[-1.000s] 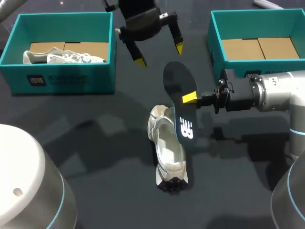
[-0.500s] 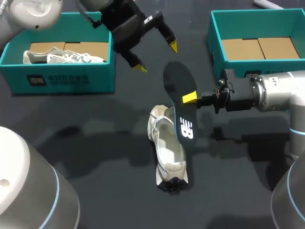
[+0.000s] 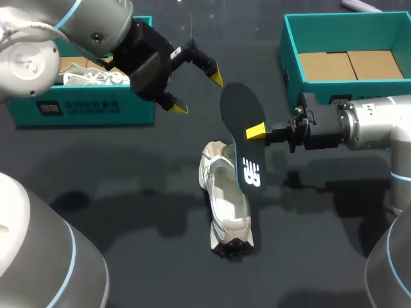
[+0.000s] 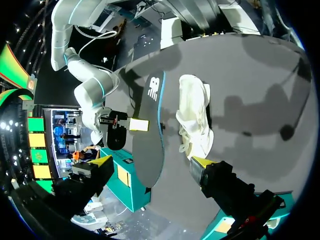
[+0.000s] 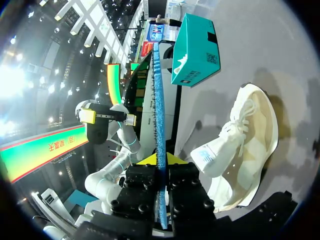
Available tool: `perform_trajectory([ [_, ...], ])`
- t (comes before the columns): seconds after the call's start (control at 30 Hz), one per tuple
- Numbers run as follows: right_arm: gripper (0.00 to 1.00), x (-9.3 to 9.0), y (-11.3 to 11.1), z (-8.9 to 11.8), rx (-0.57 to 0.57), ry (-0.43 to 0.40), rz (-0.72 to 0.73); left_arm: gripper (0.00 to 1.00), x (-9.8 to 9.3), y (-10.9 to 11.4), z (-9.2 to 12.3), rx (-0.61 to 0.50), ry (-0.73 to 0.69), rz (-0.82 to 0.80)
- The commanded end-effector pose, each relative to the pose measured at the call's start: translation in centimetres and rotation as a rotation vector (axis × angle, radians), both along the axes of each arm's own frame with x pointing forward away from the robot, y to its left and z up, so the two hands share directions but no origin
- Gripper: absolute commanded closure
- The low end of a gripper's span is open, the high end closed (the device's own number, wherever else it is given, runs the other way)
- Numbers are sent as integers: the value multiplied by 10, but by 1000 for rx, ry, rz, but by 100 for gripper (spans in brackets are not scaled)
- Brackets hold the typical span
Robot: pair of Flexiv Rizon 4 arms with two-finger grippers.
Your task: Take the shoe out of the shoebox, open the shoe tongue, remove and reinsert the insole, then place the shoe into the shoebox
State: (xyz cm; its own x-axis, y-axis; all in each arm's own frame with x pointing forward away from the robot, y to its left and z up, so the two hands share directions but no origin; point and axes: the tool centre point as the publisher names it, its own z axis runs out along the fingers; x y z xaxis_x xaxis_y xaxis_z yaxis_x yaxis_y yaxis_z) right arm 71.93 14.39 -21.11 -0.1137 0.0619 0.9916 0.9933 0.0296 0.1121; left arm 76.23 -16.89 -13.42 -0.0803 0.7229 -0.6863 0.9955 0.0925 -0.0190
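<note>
Insole [image 5: 159, 100] edge-on (R wrist cam)

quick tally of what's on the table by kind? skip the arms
Shoeboxes: 2 (left shoebox, right shoebox, both teal)
Shoes: 2 (white shoe on the table, white shoe in the left shoebox)
Insoles: 1 (dark insole, held in the right pincer)
Total: 5

The insole [image 3: 238, 114] is matt black, the shoe [image 3: 225, 206] cream cloth, the shoebox [image 3: 290, 64] smooth cardboard.
</note>
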Motion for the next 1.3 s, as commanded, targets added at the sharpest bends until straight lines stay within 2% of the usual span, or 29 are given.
perform_trajectory([
  [0.03, 100, -1, 1, 0, -2, 0, -2, 0, -8, 6, -6, -326, -53, 25],
  [0.53, 100, -1, 1, 0, -2, 0, -2, 0, -8, 6, -6, -326, -53, 25],
  [0.8, 100, -1, 1, 0, -2, 0, -2, 0, -7, 8, -23, -411, -148, 70],
  [1.23, 100, -1, 1, 0, -2, 0, -2, 0, -7, 9, -26, -418, -147, 55],
  [1.3, 100, -1, 1, 0, -2, 0, -2, 0, -6, 6, -35, -433, -141, 62],
])
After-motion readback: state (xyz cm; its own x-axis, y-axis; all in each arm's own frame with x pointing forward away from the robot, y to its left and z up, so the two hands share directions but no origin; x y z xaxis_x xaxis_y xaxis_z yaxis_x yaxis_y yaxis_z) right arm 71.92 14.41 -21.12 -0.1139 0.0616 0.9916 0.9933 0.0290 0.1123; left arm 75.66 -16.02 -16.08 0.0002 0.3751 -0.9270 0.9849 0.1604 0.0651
